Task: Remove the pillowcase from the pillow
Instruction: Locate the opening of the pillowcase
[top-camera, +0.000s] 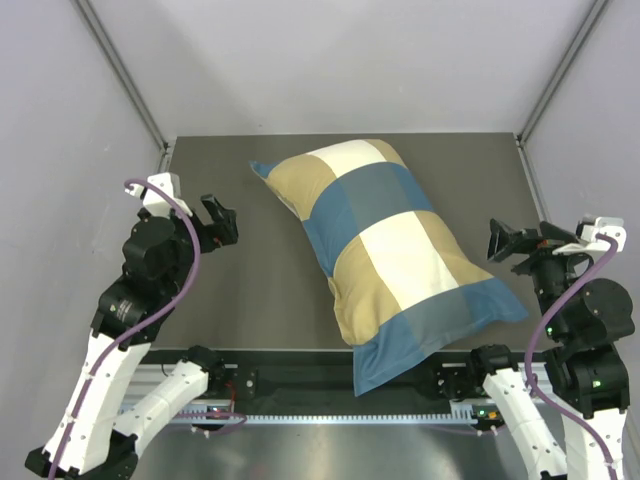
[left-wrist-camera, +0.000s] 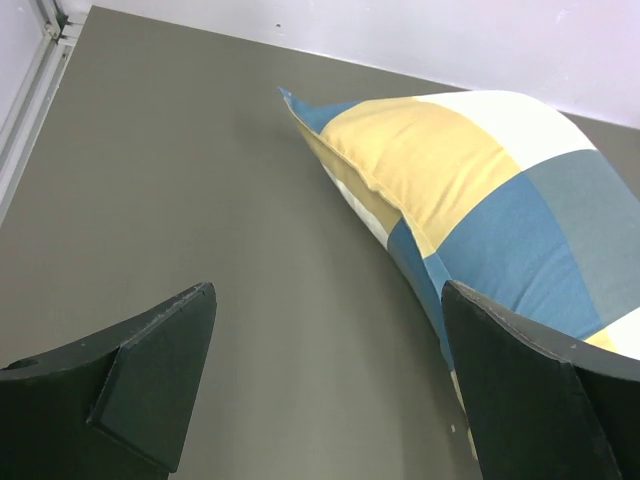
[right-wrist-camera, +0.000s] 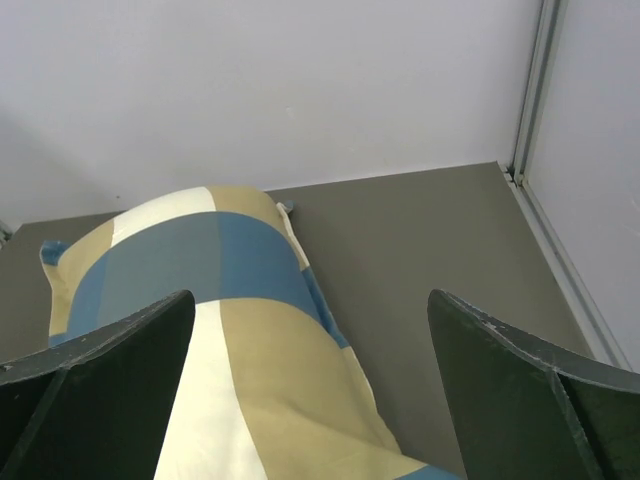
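Note:
The checked pillowcase (top-camera: 385, 245) in blue, tan and cream lies diagonally across the dark table, stuffed full, its blue open end hanging near the front edge. The pillow is hidden inside it. My left gripper (top-camera: 220, 221) hovers open to the left of the pillowcase (left-wrist-camera: 470, 190), apart from it, nothing between its fingers (left-wrist-camera: 160, 370). My right gripper (top-camera: 503, 243) stands open just right of the cover's lower half, also empty. In the right wrist view the pillowcase (right-wrist-camera: 240, 330) fills the lower left between the fingers (right-wrist-camera: 520, 390).
The dark table (top-camera: 240, 290) is walled by pale grey panels on three sides, with metal corner rails (top-camera: 125, 75) at the back. A toothed rail (top-camera: 330, 415) runs along the front edge between the arm bases.

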